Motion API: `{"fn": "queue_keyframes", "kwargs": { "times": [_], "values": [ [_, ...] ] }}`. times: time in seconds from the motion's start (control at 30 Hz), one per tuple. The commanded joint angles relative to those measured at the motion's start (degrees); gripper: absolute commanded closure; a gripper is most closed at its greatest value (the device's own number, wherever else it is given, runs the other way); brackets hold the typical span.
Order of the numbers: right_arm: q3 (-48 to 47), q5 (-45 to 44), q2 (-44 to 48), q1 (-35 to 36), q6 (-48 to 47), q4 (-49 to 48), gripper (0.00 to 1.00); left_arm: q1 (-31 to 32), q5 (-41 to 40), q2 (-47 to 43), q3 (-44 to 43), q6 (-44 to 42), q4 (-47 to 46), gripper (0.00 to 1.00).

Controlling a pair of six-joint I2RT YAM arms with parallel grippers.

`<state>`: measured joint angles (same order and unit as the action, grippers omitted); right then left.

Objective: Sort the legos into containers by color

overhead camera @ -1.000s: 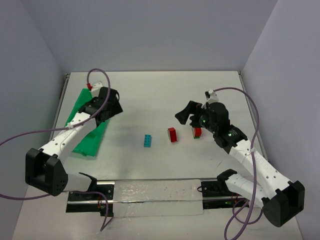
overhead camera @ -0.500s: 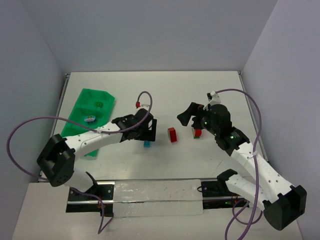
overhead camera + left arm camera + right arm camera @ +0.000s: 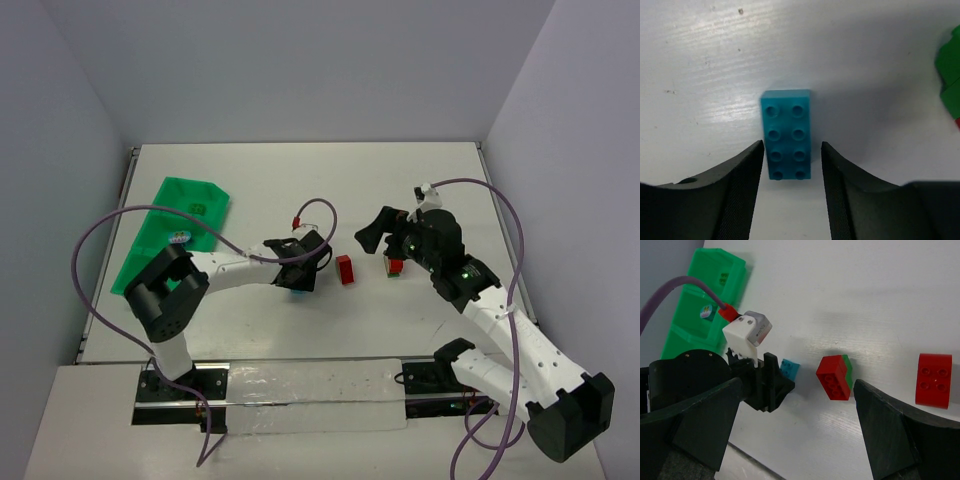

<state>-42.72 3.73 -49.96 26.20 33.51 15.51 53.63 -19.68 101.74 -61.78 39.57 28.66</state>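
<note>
A teal lego (image 3: 786,134) lies flat on the white table, studs up. My left gripper (image 3: 792,150) is closing its jaws around the brick's near end, one finger on each long side. From above, that gripper (image 3: 303,272) covers most of the teal lego (image 3: 297,289). A red lego with a green one stuck to it (image 3: 345,269) lies just to the right. Over another red lego (image 3: 395,265), my right gripper (image 3: 385,245) hangs wide open. The green tray of containers (image 3: 150,240) lies at the far left.
The tray holds a small green brick (image 3: 198,208) in a far compartment and a pale round item (image 3: 178,238) in the one nearer. A purple cable loops from each arm. The table's walls rise at the left, back and right.
</note>
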Motion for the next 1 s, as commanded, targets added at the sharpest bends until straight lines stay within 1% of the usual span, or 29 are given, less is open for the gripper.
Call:
{"fn": "queue_keyframes", "kwargs": {
  "times": [0.0, 0.03, 0.07, 0.1, 0.13, 0.23, 0.3, 0.33, 0.37, 0.4, 0.5, 0.57, 0.6, 0.67, 0.73, 0.77, 0.93, 0.97],
  "values": [
    [-0.87, -0.27, 1.68, -0.33, -1.08, -0.22, 0.0, 0.27, -5.8, 0.68, -3.93, 2.32, 0.4, 0.66],
    [-0.86, -0.27, 1.71, -0.35, -1.18, -0.2, 0.0, 0.24, -6.86, 0.39, -4.45, 2.79, 1.33, 0.79],
    [-0.8, -0.16, 1.71, -0.36, -1.24, -0.15, 0.0, 0.24, -8.12, -0.8, -4.68, 3.39, 2.38, 0.89],
    [-0.74, -0.04, 1.71, -0.36, -1.21, -0.13, 0.0, 0.2, -9.59, -2.42, -4.79, 3.54, 3.52, 0.96],
    [-0.7, 0.08, 1.71, -0.36, -1.17, -0.16, 0.0, 0.08, -10.91, -4.09, -4.82, 3.5, 4.55, 1.0],
    [-0.36, 0.44, 1.62, -0.36, -1.26, -0.55, 0.0, -3.3, -11.66, -9.72, -4.48, 3.36, 7.63, 1.0],
    [-0.21, 0.71, 1.46, -0.3, -1.15, -0.87, 0.0, -7.4, -11.01, -13.88, -3.86, 3.62, 9.15, 1.0],
    [-0.17, 0.85, 1.35, -0.28, -1.07, -1.02, 0.0, -9.88, -10.6, -15.79, -3.5, 3.77, 9.88, 1.0],
    [-0.16, 0.95, 1.28, -0.35, -0.99, -1.1, 0.0, -14.13, -10.03, -17.43, -3.12, 3.86, 10.5, 1.0],
    [0.01, 1.19, 1.36, -0.36, -0.99, -1.19, 0.0, -16.3, -9.12, -20.26, -2.44, 3.95, 11.08, 1.0],
    [0.35, 1.28, 1.63, -0.44, -0.91, -1.35, 0.0, -25.4, -8.8, -24.43, -0.96, 4.6, 11.91, 1.0],
    [0.44, 1.29, 1.73, -0.44, -0.91, -1.18, 0.0, -29.86, -8.9, -25.04, -0.53, 5.21, 12.63, 1.0],
    [0.44, 1.37, 1.89, -0.44, -0.99, -1.11, 0.0, -33.44, -9.15, -25.45, -0.44, 5.72, 13.37, 1.0],
    [0.5, 1.49, 1.83, -0.44, -0.93, -1.13, 0.0, -37.94, -9.47, -25.47, -0.3, 6.28, 13.52, 1.0],
    [0.44, 1.67, 1.8, -0.41, -0.87, -1.19, 0.0, -40.75, -9.9, -25.02, -0.3, 6.76, 13.34, 1.0],
    [0.44, 1.91, 1.8, -0.36, -0.81, -1.35, 0.0, -43.5, -10.49, -24.51, -0.37, 7.14, 13.18, 1.0],
    [0.27, 2.07, 1.89, -0.36, -0.82, -1.07, 0.0, -49.29, -11.48, -22.72, -0.65, 8.13, 11.48, 1.0],
    [0.27, 2.05, 1.91, -0.38, -0.82, -0.97, 0.0, -50.07, -11.38, -22.26, -0.75, 7.96, 11.07, 0.98]
  ]
}}
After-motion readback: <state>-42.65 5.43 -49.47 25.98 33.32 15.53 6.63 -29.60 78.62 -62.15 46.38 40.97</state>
